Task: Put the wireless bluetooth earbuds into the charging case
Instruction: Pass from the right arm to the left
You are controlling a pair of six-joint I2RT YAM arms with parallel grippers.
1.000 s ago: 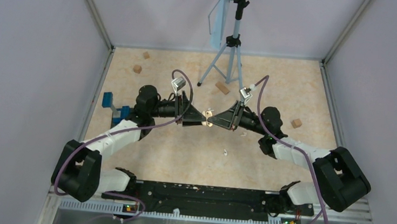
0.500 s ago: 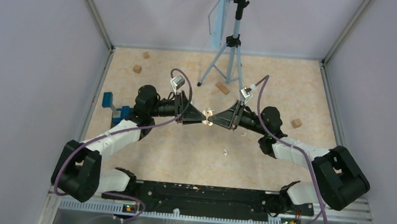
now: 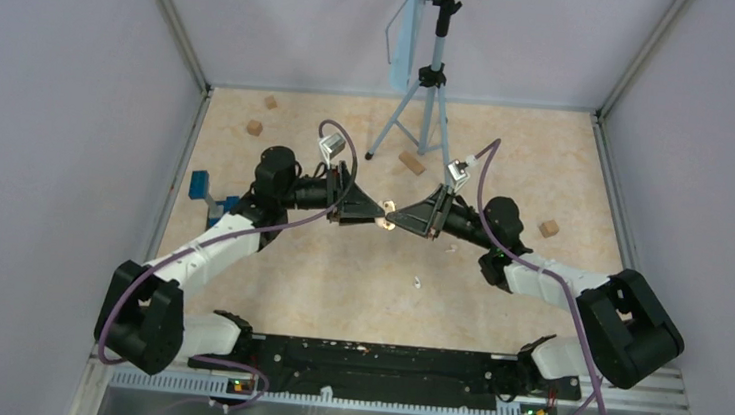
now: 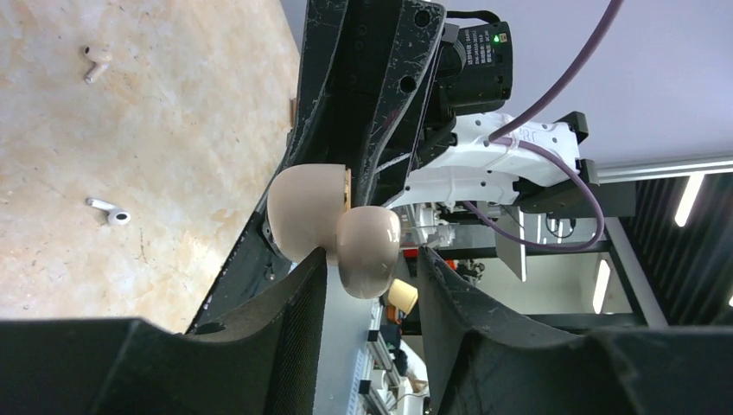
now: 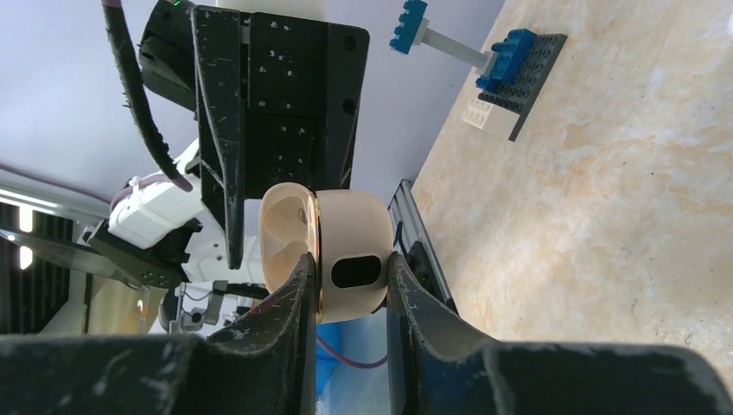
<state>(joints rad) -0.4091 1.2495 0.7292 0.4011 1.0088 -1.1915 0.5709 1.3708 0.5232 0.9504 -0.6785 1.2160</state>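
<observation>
Clamped between the right gripper (image 5: 347, 266) fingers: beige charging case (image 5: 346, 226), open, held off the table (image 4: 173, 130). Straddling its lid (image 4: 367, 251), fingers apart with a gap showing: left gripper (image 4: 370, 264). Lying loose on the table, well apart from the case: two white earbuds (image 4: 108, 213).

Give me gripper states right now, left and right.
Left gripper: open, fingers either side of one half of the open charging case, with a gap showing on one side.
Right gripper: shut on the charging case.
</observation>
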